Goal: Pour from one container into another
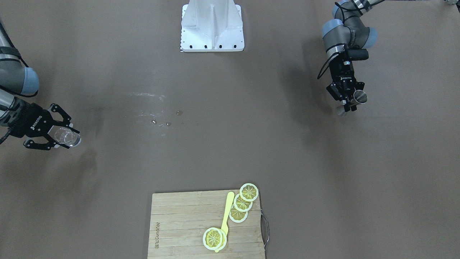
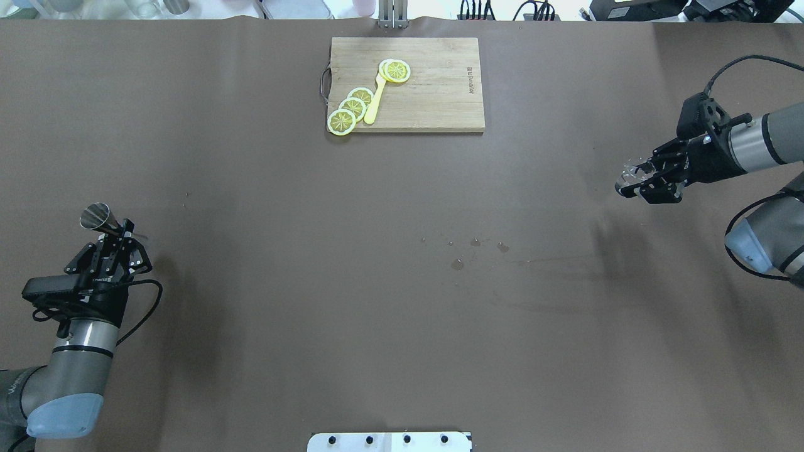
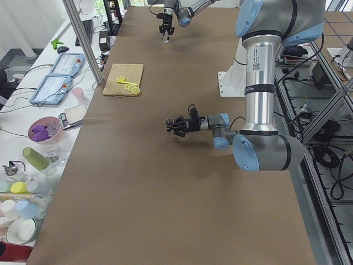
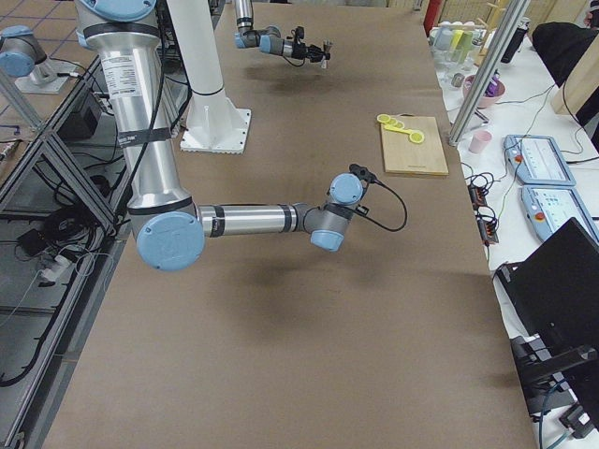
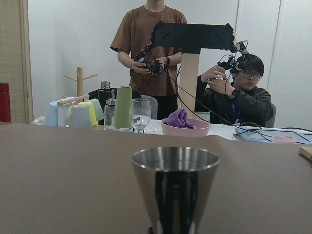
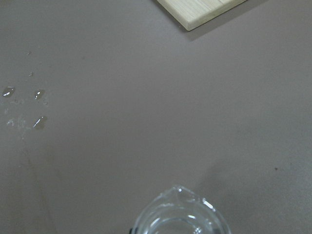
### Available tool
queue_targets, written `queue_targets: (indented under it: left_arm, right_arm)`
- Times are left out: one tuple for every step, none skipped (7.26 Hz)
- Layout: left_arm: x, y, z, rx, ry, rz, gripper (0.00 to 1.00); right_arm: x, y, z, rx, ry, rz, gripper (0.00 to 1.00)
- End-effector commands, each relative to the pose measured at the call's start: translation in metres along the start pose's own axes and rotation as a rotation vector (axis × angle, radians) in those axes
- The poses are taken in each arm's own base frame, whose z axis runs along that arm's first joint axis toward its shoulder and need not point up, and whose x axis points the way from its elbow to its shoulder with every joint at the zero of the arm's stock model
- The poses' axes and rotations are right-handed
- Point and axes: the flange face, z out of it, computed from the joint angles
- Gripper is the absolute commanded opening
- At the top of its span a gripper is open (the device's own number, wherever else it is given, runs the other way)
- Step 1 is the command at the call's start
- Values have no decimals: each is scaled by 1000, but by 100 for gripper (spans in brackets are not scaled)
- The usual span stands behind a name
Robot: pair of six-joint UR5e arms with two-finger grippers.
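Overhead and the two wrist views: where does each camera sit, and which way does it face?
Overhead: above the table, looking straight down; both arms show.
Left wrist: faces level toward the operators; jigger in front.
Right wrist: faces down at the table; glass cup rim at bottom.
Shared by overhead and right wrist: droplets, cutting board.

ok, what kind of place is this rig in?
Probably a robot-teleoperation lab, not a kitchen: brown-covered table, a standing operator and a seated operator holding controller rigs, teach pendants alongside.
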Motion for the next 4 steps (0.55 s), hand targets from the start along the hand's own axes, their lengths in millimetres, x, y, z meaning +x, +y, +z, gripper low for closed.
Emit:
queue_targets:
  left_arm:
    - [41,-12,-1,0,20,74,1]
    - [65,-15,-1,1,31,74,0]
    - [90,-17,0,-31,52,93,0]
    - [118,-29,10,-60,72,100,0]
  right_arm:
    - [-5,-11,-6,17,3,-18,0]
    - [-7,-15,-7,25,11,-28,0]
    - [-11,-25,-11,35,14,-36,0]
    - [-22,-52,-16,27,15,-36,0]
